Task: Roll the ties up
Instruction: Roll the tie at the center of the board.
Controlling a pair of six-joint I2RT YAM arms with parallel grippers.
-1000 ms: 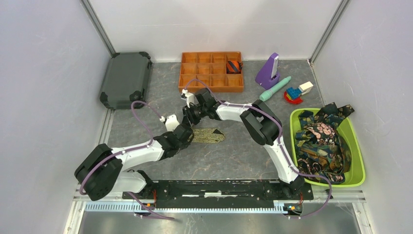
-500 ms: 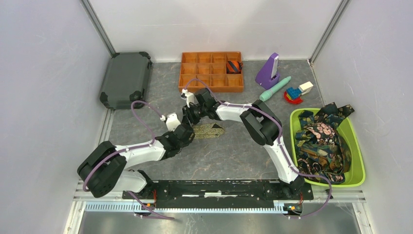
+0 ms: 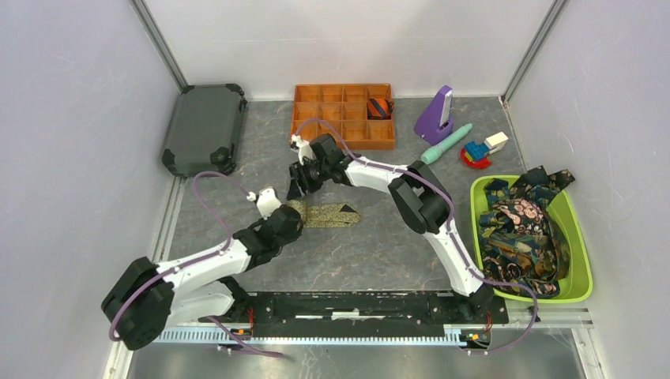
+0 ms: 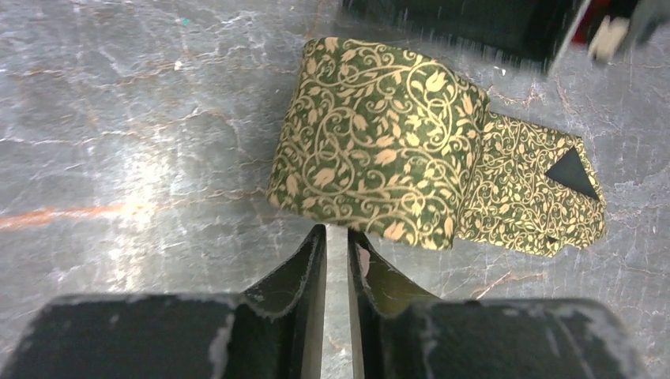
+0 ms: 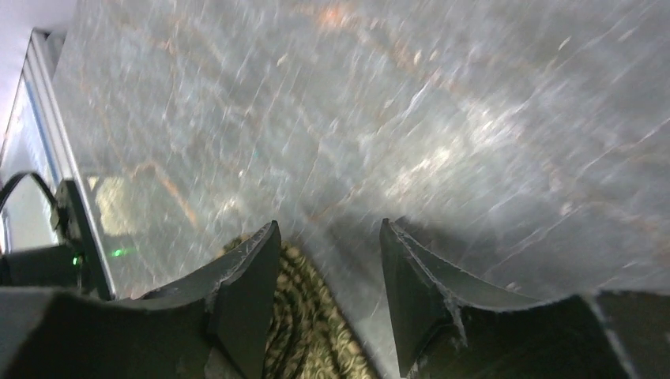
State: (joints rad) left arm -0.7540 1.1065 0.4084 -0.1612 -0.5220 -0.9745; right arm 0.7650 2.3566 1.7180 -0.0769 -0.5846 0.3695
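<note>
My empty, nearly-together left gripper [image 4: 336,233] is facing the half-rolled olive-green patterned fabric tie [image 4: 371,150], tail trailing right; right gripper [image 5: 328,229] gaping above.

An olive-green tie [image 3: 328,214] lies partly rolled on the grey table [image 3: 379,257], with the roll at its left end and the pointed end flat to the right. The left gripper [image 3: 289,218] is at the near side of the roll, and the right gripper [image 3: 298,192] is just behind it. A rolled striped tie [image 3: 380,106] sits in the middle right compartment of the orange tray [image 3: 348,96]. More ties [image 3: 521,233] fill the green basket [image 3: 583,272] on the right.
</note>
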